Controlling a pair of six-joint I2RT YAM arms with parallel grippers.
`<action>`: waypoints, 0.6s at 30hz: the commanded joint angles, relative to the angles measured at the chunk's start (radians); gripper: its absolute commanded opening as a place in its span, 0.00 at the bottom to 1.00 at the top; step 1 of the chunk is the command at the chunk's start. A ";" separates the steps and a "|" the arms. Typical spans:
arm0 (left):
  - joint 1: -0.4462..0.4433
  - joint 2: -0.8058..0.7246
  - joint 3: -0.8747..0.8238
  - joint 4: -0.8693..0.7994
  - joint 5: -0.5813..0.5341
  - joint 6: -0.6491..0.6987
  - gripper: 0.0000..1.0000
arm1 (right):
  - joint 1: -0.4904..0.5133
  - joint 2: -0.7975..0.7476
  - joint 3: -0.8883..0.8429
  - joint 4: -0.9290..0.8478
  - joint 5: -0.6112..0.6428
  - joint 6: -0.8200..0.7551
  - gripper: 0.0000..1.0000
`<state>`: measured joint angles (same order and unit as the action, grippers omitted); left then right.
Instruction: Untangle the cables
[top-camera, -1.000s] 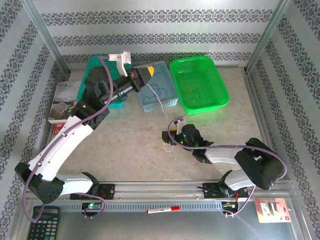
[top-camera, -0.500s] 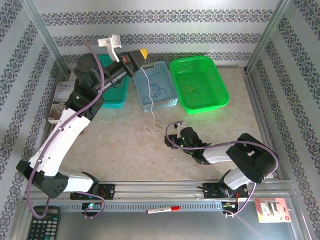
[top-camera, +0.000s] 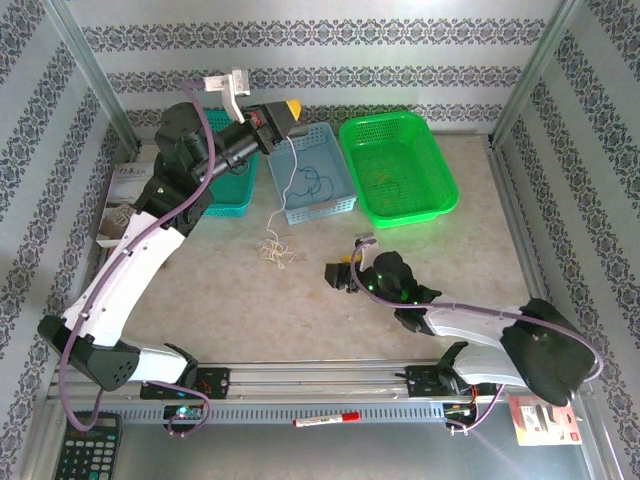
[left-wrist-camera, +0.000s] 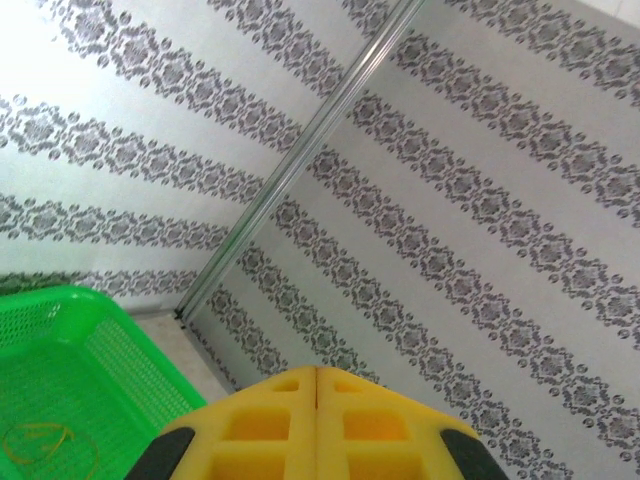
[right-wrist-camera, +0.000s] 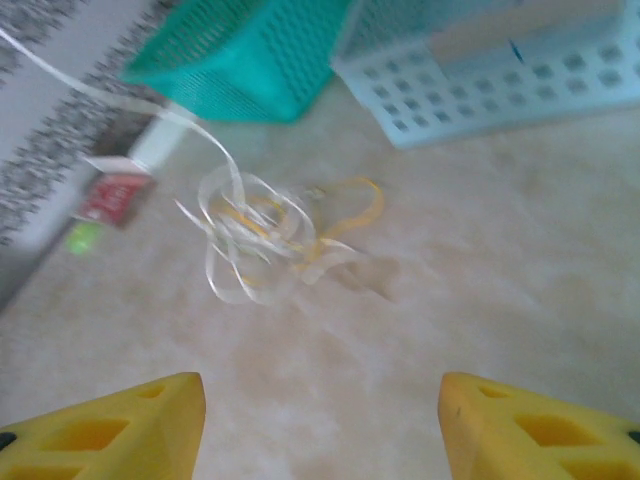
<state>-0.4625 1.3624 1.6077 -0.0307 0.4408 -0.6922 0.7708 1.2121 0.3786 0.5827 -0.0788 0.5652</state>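
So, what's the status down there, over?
Left gripper shut, raised, white cable hanging from it. Right gripper open, low, facing the knot on the table. Blue basket beside that cable.

Walls: pale paper with grey floral stripes, on three sides.
Corner post: bare metal, rising beyond the left gripper.
Tabletop: beige, mottled, spreading ahead of the right gripper.
Light: bright, even.

White-and-black arms, purple cords along them, blocky yellow fingers with rectangular recesses.
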 joint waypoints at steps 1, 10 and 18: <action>0.009 -0.025 -0.014 0.034 0.018 -0.024 0.00 | 0.019 -0.045 0.083 -0.066 -0.022 -0.044 0.66; -0.002 -0.006 0.035 0.089 0.065 -0.099 0.00 | 0.039 0.036 0.270 -0.059 -0.063 -0.084 0.68; -0.019 0.020 0.121 0.083 0.076 -0.113 0.00 | 0.071 0.169 0.379 -0.008 -0.062 -0.109 0.68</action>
<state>-0.4709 1.3750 1.6806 -0.0021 0.4953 -0.7830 0.8295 1.3388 0.7250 0.5362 -0.1257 0.4824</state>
